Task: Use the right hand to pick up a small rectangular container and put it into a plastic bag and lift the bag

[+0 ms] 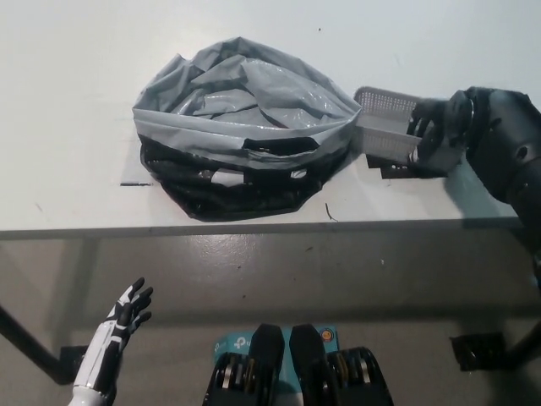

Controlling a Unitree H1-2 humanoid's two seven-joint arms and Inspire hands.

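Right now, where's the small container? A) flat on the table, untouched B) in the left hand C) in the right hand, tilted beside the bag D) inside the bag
C: the black right hand grips the container, tilted, at the bag's right edge, not yet inside.

A white surface point(76, 110) fills the upper part of the view, its front edge running straight across; a short dark mark point(135, 183) lies on it near that edge, and a thin dark scrap point(330, 213) lies further along; below the edge a grey glossy floor point(279, 271) shows; a dark table leg point(30, 347) slants at one lower corner; a black block point(483, 351) sits on the floor at the other.
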